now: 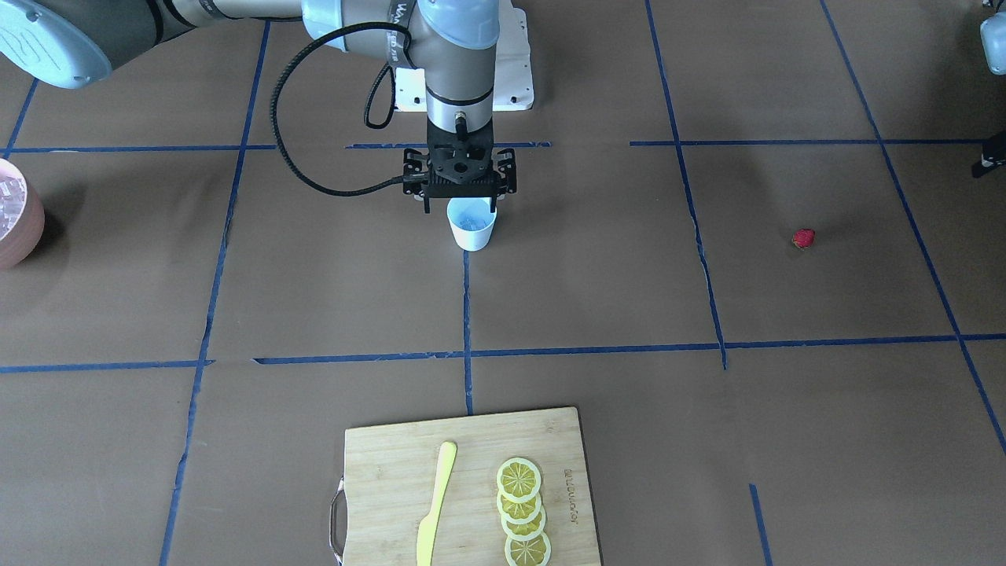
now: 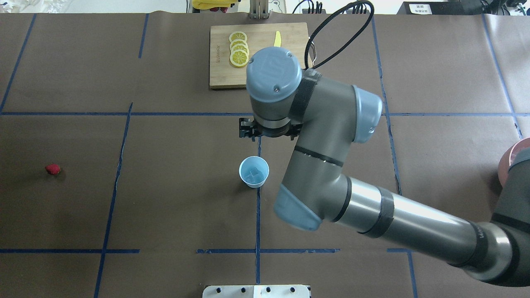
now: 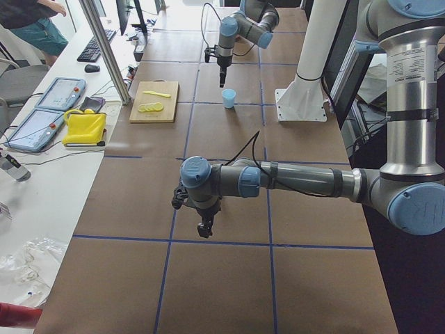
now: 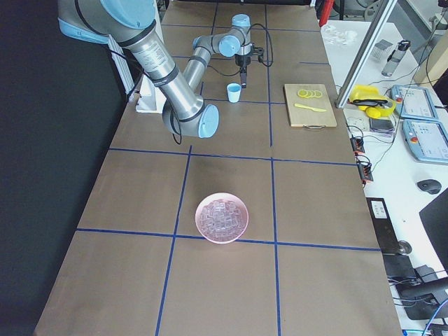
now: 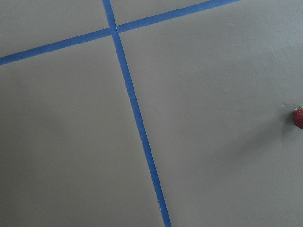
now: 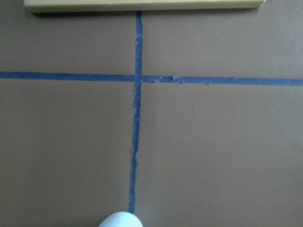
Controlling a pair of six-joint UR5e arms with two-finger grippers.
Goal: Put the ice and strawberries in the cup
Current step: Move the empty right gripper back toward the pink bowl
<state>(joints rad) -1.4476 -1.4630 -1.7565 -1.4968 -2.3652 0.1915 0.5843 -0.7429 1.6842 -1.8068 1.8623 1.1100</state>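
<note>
A pinkish round bowl (image 4: 199, 218) sits mid-way along the brown paper-covered table (image 4: 105, 196), filled with whitish translucent ice chunks (image 4: 221, 215). Far down the table stands a small pale blue tapered cup (image 4: 234, 92) — well apart from the bowl. The near, large right arm (image 4: 175, 84) reaches toward it, and its black right gripper (image 4: 244, 81) hangs fingers-down just beside the cup — too small to read the fingers. A wooden cutting board (image 4: 308, 117) carries 1 row of yellow lemon slices (image 4: 308, 93) and 1 yellow knife (image 4: 313, 106).

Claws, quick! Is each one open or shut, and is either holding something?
Left claw: open, holding nothing.
Right claw: open, holding nothing.
</note>
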